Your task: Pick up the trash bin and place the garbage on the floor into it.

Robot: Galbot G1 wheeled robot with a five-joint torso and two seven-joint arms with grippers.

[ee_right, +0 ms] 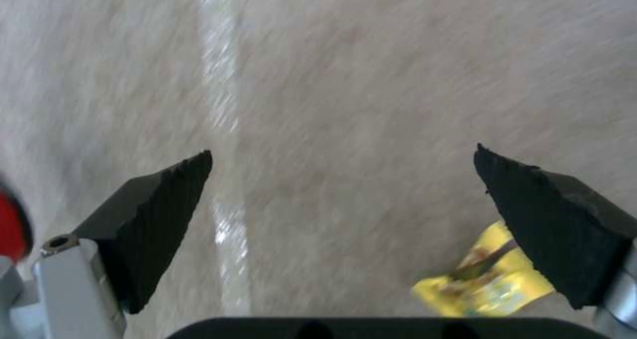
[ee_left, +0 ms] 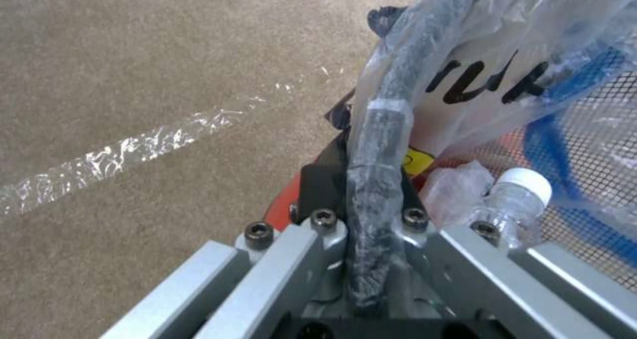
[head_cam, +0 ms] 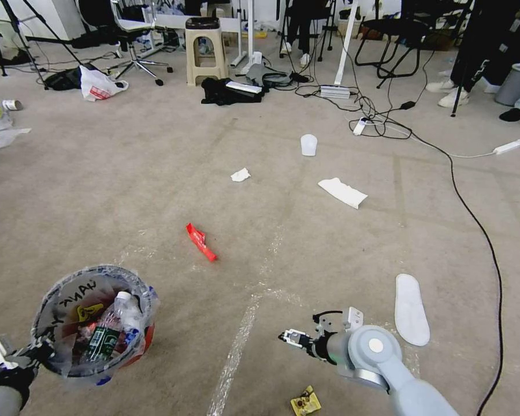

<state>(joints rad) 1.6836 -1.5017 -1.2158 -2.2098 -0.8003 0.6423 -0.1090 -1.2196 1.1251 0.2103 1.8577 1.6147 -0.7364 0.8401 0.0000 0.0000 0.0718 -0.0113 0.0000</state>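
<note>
- Left pincer clenched on trash bin rim, bin held low at the robot's left.
- Right pincer released, above floor; yellow wrapper just beside one finger.
- Red wrapper farther ahead, well apart.

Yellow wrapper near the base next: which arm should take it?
Probably the right. The right gripper hangs over the floor with open, empty jaws, the yellow wrapper close by. The left gripper is shut on the trash bin rim.
</note>
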